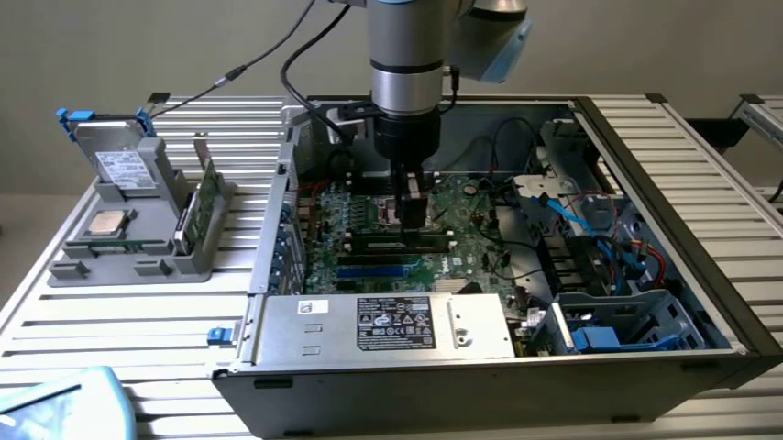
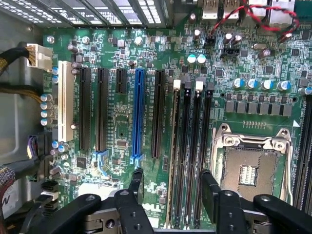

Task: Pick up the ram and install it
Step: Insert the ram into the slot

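My gripper point(image 1: 413, 220) hangs inside the open computer case point(image 1: 685, 229), low over the motherboard's memory slots point(image 2: 192, 146). Its two black fingers point(image 2: 136, 185) stand open, one on each side of the slots, with nothing gripped between them. The ram point(image 2: 171, 146) shows edge-on as a thin green-gold strip standing in the outermost slot, midway between the fingers of my gripper point(image 2: 171, 187). In the exterior view the ram point(image 1: 394, 244) is a long dark stick lying along the slots just under the fingertips.
A bare processor socket point(image 2: 246, 173) lies beside the slots. The power supply point(image 1: 380, 325) fills the case's near side, with blue cables point(image 1: 588, 220) on the exterior view's right. On the exterior view's left, a grey holder point(image 1: 135, 261) carries a silver chip point(image 1: 110, 222) and a green card point(image 1: 202, 197).
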Robot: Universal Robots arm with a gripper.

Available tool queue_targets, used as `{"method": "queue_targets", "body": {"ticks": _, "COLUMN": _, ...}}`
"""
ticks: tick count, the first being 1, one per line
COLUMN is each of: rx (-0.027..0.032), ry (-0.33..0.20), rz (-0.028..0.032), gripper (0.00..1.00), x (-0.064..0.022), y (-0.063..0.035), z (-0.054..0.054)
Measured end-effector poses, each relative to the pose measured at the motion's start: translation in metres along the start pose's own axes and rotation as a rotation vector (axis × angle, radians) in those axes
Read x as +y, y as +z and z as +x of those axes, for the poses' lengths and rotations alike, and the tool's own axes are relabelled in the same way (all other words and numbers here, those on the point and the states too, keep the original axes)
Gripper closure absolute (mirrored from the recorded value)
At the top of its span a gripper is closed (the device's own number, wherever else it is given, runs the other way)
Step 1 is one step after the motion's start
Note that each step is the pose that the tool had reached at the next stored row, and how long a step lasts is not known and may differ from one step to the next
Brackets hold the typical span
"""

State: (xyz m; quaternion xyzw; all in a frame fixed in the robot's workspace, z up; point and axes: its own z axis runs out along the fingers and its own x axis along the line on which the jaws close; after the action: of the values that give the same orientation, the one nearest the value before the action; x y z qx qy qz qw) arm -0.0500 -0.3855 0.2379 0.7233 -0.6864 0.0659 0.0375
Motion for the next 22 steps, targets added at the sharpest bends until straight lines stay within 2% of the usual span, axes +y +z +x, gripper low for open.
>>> {"method": "queue_targets", "body": {"ticks": 2, "rx": -0.0001, "ry": 0.0, "rz": 0.0001, "gripper": 0.44, "x": 0.0001, "y": 0.0, "z": 0.0}}
{"method": "queue_targets", "body": {"ticks": 4, "rx": 0.0001, "ry": 0.0, "rz": 0.0, "gripper": 0.57, "x": 0.0001, "y": 0.0, "z": 0.0}}
{"method": "queue_targets", "body": {"ticks": 5, "rx": 0.0001, "ry": 0.0, "rz": -0.0001, "gripper": 0.57, "x": 0.0001, "y": -0.0001, "z": 0.0}}
{"method": "queue_targets", "body": {"ticks": 7, "rx": 0.0001, "ry": 0.0, "rz": 0.0, "gripper": 0.69, "x": 0.0001, "y": -0.0001, "z": 0.0}}
{"method": "queue_targets", "body": {"ticks": 8, "rx": 0.0001, "ry": 0.0, "rz": 0.0, "gripper": 0.69, "x": 0.0001, "y": -0.0001, "z": 0.0}}
{"method": "queue_targets", "body": {"ticks": 10, "rx": 0.0001, "ry": 0.0, "rz": -0.0001, "gripper": 0.81, "x": 0.0001, "y": -0.0001, "z": 0.0}}
{"method": "queue_targets", "body": {"ticks": 11, "rx": 0.0002, "ry": 0.0, "rz": -0.0009, "gripper": 0.81, "x": 0.0002, "y": -0.0001, "z": 0.0}}
{"method": "queue_targets", "body": {"ticks": 12, "rx": 0.0001, "ry": 0.0, "rz": -0.0024, "gripper": 0.87, "x": 0.0001, "y": -0.0002, "z": 0.0001}}
{"method": "queue_targets", "body": {"ticks": 14, "rx": -0.0004, "ry": -0.001, "rz": -0.0091, "gripper": 0.9, "x": -0.0002, "y": -0.0001, "z": 0.0}}
{"method": "queue_targets", "body": {"ticks": 16, "rx": -0.0011, "ry": -0.003, "rz": -0.0222, "gripper": 0.9, "x": -0.0014, "y": -0.0002, "z": 0.0001}}
{"method": "queue_targets", "body": {"ticks": 18, "rx": -0.0015, "ry": -0.005, "rz": -0.0308, "gripper": 0.9, "x": -0.0023, "y": -0.0002, "z": 0.0002}}
{"method": "queue_targets", "body": {"ticks": 22, "rx": -0.0016, "ry": -0.005, "rz": -0.0314, "gripper": 0.9, "x": -0.0024, "y": -0.0001, "z": 0.0002}}
